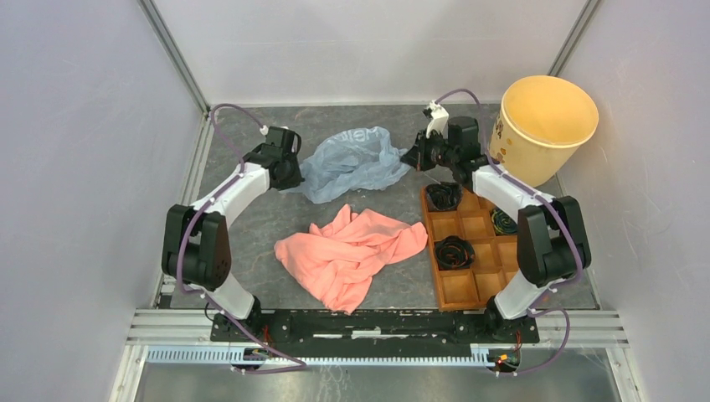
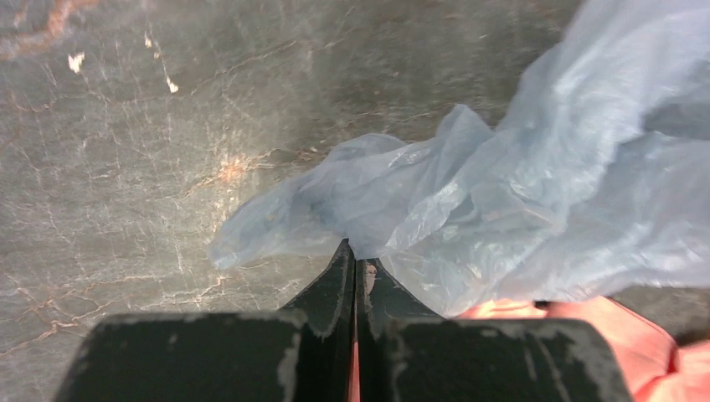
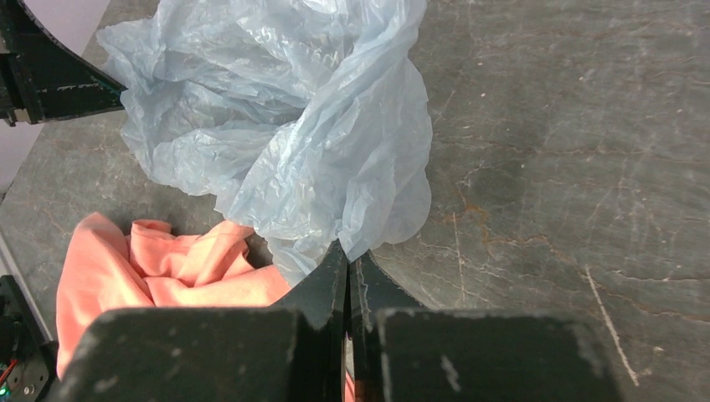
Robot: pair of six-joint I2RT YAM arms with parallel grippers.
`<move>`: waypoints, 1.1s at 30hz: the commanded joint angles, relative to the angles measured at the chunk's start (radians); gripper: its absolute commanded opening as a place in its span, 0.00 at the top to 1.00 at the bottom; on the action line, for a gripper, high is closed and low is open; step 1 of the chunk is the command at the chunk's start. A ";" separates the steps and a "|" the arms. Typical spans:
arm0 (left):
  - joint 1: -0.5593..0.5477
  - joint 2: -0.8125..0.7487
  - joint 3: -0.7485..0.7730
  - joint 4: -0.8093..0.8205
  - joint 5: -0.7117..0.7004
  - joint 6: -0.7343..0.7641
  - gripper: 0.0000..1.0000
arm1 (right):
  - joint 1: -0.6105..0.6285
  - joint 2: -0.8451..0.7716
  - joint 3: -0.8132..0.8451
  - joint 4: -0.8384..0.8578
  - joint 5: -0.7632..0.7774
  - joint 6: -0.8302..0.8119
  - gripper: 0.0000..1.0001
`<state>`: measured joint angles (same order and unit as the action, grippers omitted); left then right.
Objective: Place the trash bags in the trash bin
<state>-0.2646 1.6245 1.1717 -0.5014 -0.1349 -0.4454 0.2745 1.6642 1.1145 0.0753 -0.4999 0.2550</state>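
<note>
The left jaws are closed tight, their tips nipping the near edge of the pale blue trash bag (image 2: 502,201). The right jaws are likewise closed, with a gathered fold of the same bag pinched at their tips. The bag hangs crumpled above the grey bench (image 1: 251,226), stretched between the two sets of jaws. The pink cloth (image 1: 347,251) sprawls on the bench on the arm-base side of both jaws, roughly midway between them, near the blue bag's lower edge. The trash bin (image 1: 523,155) stands upright and open-mouthed just to the outer side of the right jaws, beyond the right wrist. A wooden tray (image 1: 469,293) with black coils (image 1: 454,251) sits under the right arm.
</note>
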 commanded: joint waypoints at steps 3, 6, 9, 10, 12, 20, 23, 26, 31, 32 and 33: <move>-0.027 -0.063 0.401 -0.114 0.075 0.073 0.98 | -0.001 0.117 0.547 -0.242 0.065 -0.049 1.00; -0.052 -0.142 0.627 -0.119 0.170 0.072 0.98 | 0.012 0.124 0.910 -0.429 0.079 -0.070 1.00; -0.089 -0.254 0.706 -0.074 0.177 0.040 0.98 | 0.078 -0.056 0.827 -0.297 0.124 -0.110 1.00; -0.091 -0.300 0.664 -0.042 0.180 0.021 0.98 | 0.101 -0.152 0.695 -0.199 0.132 -0.124 1.00; -0.091 -0.388 0.507 0.013 0.145 -0.004 0.98 | 0.138 -0.316 0.395 0.069 0.131 -0.134 0.99; 0.099 -0.448 -0.367 0.240 0.413 -0.216 0.98 | 0.144 -0.190 -0.124 0.027 0.211 -0.122 0.99; 0.099 -0.504 -0.292 0.238 0.456 -0.189 0.98 | 0.162 -0.240 -0.135 0.046 0.224 -0.092 0.99; 0.099 -0.484 0.004 0.118 0.514 -0.147 0.98 | 0.164 -0.246 0.102 -0.099 0.267 -0.124 0.99; 0.097 -0.478 0.472 0.087 0.621 -0.159 0.98 | 0.210 -0.282 0.566 -0.263 0.271 -0.189 0.99; 0.097 -0.490 0.516 0.097 0.622 -0.166 0.98 | 0.217 -0.316 0.566 -0.220 0.257 -0.184 0.99; 0.097 -0.516 0.531 0.111 0.608 -0.178 0.98 | 0.221 -0.370 0.514 -0.133 0.232 -0.166 0.99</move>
<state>-0.1654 1.2270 1.5551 -0.4370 0.3809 -0.5869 0.4629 1.5097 1.5726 -0.2024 -0.2306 0.1078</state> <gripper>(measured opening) 0.029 0.011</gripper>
